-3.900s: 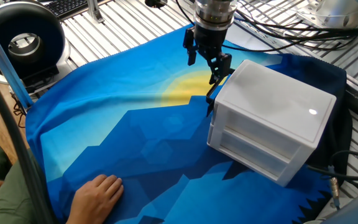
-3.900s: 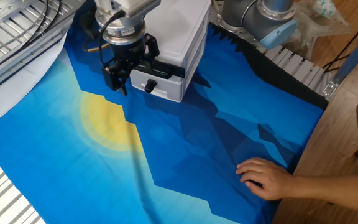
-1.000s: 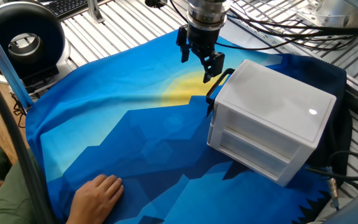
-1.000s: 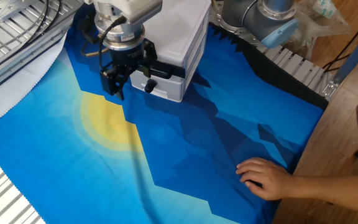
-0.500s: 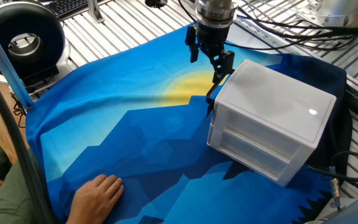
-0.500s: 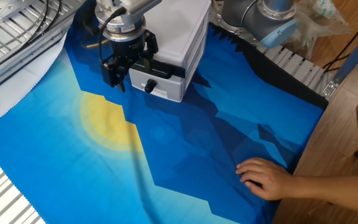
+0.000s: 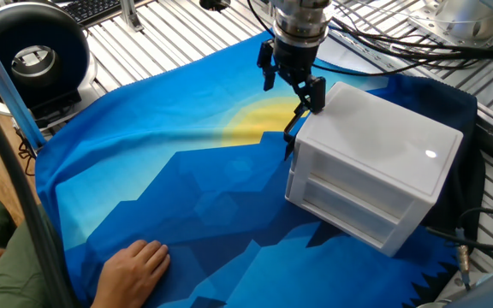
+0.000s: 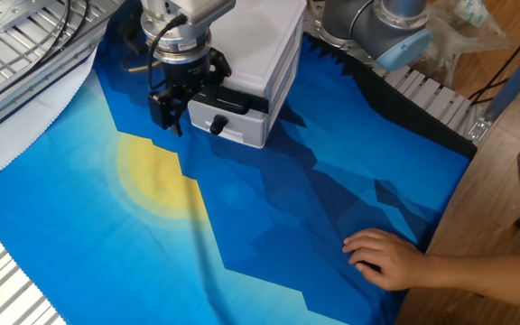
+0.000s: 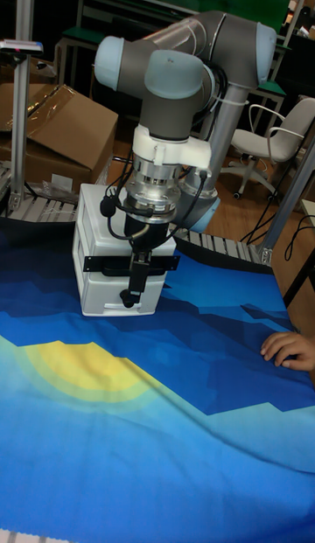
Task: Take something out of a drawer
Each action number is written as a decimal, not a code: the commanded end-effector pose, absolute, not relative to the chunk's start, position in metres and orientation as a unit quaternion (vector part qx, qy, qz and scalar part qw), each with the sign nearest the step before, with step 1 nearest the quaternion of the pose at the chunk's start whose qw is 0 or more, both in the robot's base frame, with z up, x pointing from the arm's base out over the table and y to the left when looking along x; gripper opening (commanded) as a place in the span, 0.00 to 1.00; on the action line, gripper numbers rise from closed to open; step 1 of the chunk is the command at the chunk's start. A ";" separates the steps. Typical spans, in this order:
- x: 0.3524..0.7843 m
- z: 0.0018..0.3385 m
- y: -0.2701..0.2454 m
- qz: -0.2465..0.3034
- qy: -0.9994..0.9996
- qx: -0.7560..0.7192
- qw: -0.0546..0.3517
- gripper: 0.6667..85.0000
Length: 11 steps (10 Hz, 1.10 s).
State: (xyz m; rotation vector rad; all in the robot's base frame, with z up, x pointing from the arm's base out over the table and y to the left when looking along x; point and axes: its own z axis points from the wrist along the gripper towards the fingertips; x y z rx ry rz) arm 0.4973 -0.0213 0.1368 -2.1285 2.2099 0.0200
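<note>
The white drawer box (image 7: 383,145) stands on the blue cloth with both drawers pushed in. The drawer (image 8: 246,96) is the upper one, with a black bar handle (image 9: 101,263) across its front. My gripper (image 7: 293,96) hangs open and points down right in front of that handle, near its left end in the other fixed view, gripper (image 8: 170,125). In the tall fixed view the gripper (image 9: 136,294) overlaps the bar. Whether a finger touches the handle cannot be told. The something is hidden; no wooden cube shows in any view.
A person's hand (image 7: 135,265) rests flat on the cloth (image 7: 187,188) near its front edge, hand (image 8: 382,253). A black round device (image 7: 32,51) stands at the far left. Cables (image 7: 400,43) and metal slats lie behind the box.
Since a second ago my gripper has barely moved, still near the black handle. The box and the hand have not moved.
</note>
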 end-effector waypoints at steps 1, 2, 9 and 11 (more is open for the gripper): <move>0.506 0.136 -0.019 -0.003 0.714 -0.698 0.053 1.00; 0.519 0.140 -0.022 -0.023 0.703 -0.709 0.054 1.00; 0.570 0.144 -0.008 -0.069 0.701 -0.698 0.128 1.00; 0.554 0.154 -0.013 -0.045 0.723 -0.682 0.106 1.00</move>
